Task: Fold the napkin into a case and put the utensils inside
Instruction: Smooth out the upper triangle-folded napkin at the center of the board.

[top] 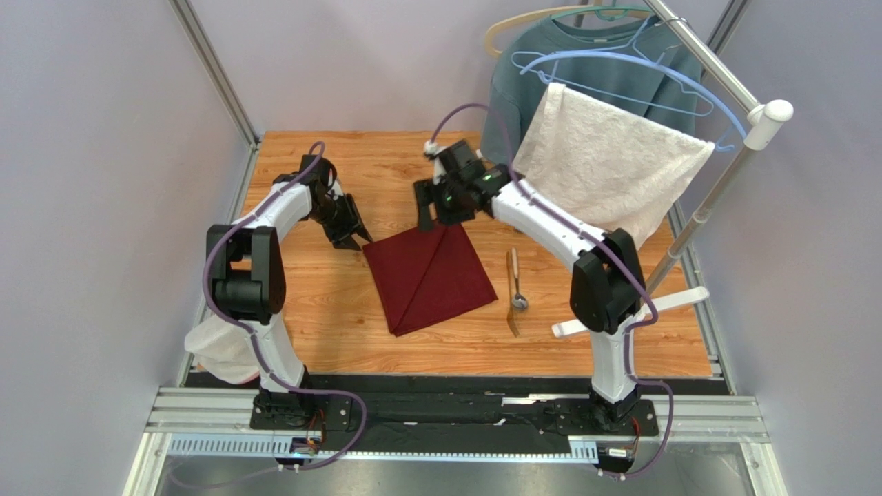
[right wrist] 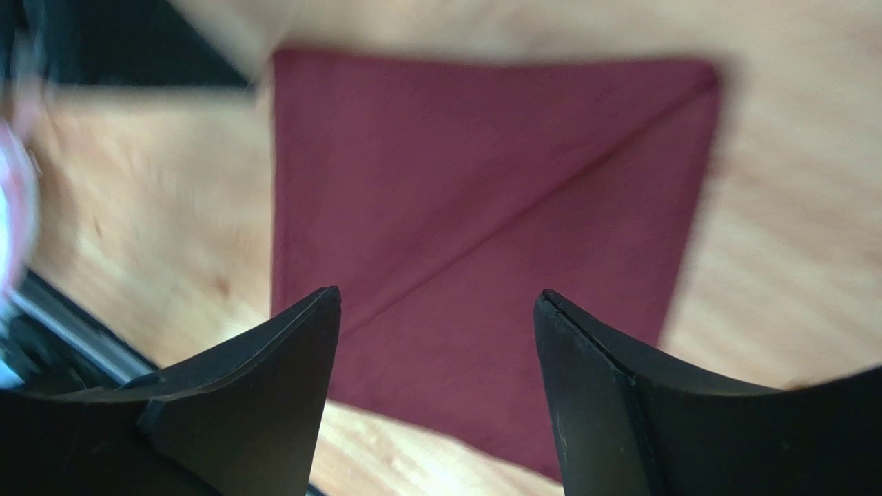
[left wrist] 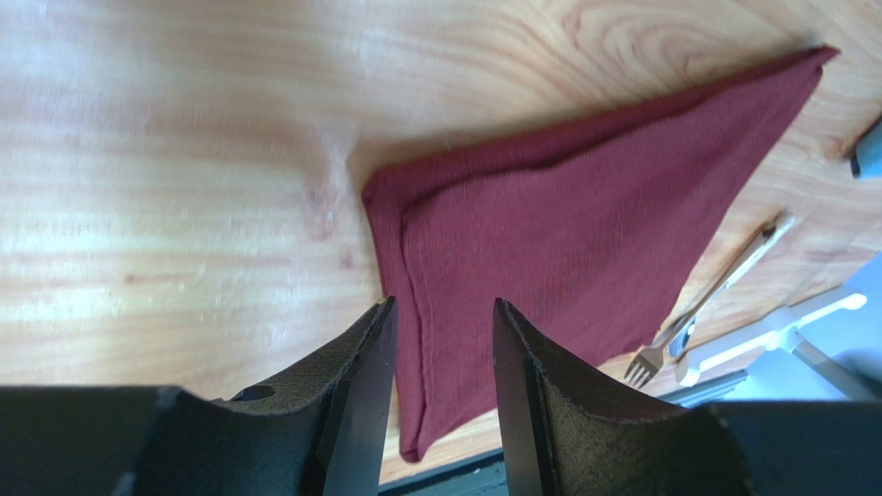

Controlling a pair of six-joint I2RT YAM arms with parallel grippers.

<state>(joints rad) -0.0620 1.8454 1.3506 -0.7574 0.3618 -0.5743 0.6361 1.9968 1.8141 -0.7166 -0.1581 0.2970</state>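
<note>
The maroon napkin (top: pixel 430 277) lies flat on the wooden table, folded, with a diagonal fold edge running across its top layer. My left gripper (top: pixel 355 241) hangs open just above the napkin's left corner; in the left wrist view the napkin (left wrist: pixel 580 217) shows between and beyond the gripper (left wrist: pixel 443 310). My right gripper (top: pixel 424 219) is open wide over the far corner, and the napkin (right wrist: pixel 487 186) fills the right wrist view behind the gripper (right wrist: pixel 435 300). Neither holds anything. The golden-brown fork (top: pixel 511 267) and silver spoon (top: pixel 520 303) lie side by side right of the napkin; the fork (left wrist: pixel 663 346) also shows in the left wrist view.
A clothes rack (top: pixel 714 186) stands at the back right, carrying a white towel (top: pixel 611 155) and a grey-blue sweatshirt (top: pixel 538 72) on hangers. Its white foot (top: pixel 631 310) rests on the table right of the utensils. A white cloth (top: pixel 221 349) lies by the left arm's base.
</note>
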